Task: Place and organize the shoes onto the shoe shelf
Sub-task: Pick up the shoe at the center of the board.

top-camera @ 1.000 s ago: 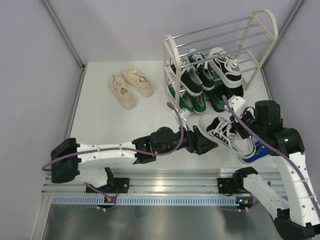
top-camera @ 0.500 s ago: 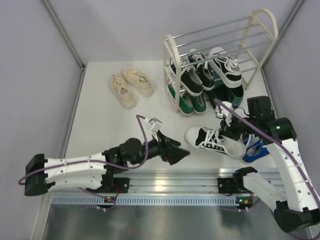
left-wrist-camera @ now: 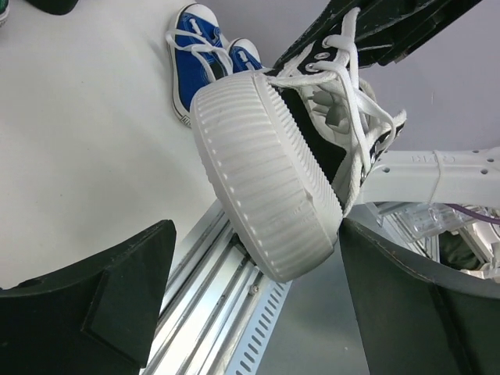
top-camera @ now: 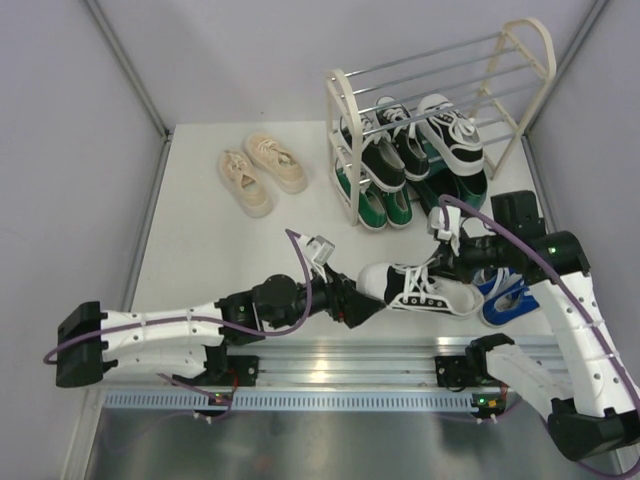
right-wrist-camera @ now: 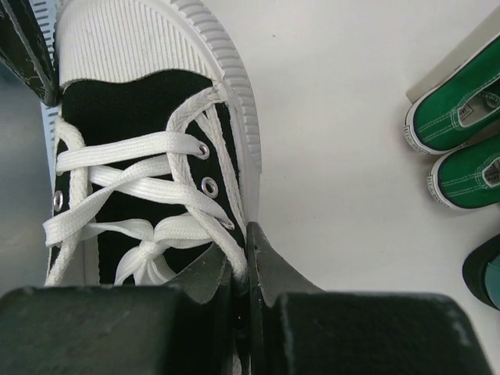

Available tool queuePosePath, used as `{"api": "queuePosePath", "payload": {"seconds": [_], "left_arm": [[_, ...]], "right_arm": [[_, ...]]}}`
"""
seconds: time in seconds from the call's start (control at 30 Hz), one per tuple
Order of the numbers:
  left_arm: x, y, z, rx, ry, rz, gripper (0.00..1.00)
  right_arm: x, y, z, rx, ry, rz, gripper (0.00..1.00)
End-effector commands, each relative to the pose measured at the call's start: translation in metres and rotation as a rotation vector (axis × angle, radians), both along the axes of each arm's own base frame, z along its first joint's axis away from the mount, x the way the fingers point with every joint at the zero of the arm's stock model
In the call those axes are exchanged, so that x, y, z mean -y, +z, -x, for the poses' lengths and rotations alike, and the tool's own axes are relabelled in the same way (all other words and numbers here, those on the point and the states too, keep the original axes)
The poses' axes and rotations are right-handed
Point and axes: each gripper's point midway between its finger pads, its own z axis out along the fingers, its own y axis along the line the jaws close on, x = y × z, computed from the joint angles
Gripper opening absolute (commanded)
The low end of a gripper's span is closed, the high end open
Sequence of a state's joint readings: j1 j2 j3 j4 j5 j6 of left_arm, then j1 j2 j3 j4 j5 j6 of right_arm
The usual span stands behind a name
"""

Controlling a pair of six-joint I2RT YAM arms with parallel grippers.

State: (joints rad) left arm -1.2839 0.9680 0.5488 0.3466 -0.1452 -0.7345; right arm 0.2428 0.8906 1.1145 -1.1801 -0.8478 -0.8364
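My right gripper [top-camera: 452,262] [right-wrist-camera: 248,262] is shut on the side wall of a black white-laced canvas sneaker [top-camera: 418,289] [right-wrist-camera: 141,117] and holds it off the table. Its white ribbed toe cap [left-wrist-camera: 266,199] points at my left gripper [top-camera: 352,301] [left-wrist-camera: 254,308], which is open, with the toe between its black fingers [left-wrist-camera: 86,312] and touching neither. The blue sneakers [top-camera: 502,296] [left-wrist-camera: 199,51] lie on the table under the right arm. The shoe shelf [top-camera: 345,110] holds black, striped [top-camera: 450,130] and green shoes [top-camera: 375,205] [right-wrist-camera: 457,117]. The cream sneakers [top-camera: 262,170] sit at the back left.
Purple cables loop off both wrists. The metal base rail [top-camera: 340,375] [left-wrist-camera: 226,312] runs along the near edge, a little nearer than the held sneaker's toe. Grey walls close in the table on both sides. A dark shoe's edge [right-wrist-camera: 486,275] shows by the green pair.
My right gripper has carried the black sneaker leftward and off the table. The left arm pulled back to the left, and the sneaker's toe now sits between its open fingers.
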Motion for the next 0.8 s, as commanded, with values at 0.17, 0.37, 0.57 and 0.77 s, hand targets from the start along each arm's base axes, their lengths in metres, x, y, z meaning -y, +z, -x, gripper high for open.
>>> {"api": "queuePosePath", "payload": {"seconds": [0.17,0.37,0.57,0.77], "left_arm": [[0.018,0.056,-0.007,-0.031,0.013,0.206,0.82],[0.022,0.044,-0.016,-0.107,0.052,0.200,0.47],[0.018,0.033,-0.028,-0.158,0.117,0.194,0.00],[-0.010,0.031,-0.043,-0.192,0.200,0.280,0.00]], "right_arm": [[-0.013,0.013,0.002,0.051,0.066,-0.066,0.00],[-0.012,0.010,0.000,0.069,0.055,-0.060,0.02],[-0.010,0.010,0.001,0.058,0.036,-0.056,0.15],[0.010,0.022,-0.019,0.079,-0.224,-0.040,0.99]]}}
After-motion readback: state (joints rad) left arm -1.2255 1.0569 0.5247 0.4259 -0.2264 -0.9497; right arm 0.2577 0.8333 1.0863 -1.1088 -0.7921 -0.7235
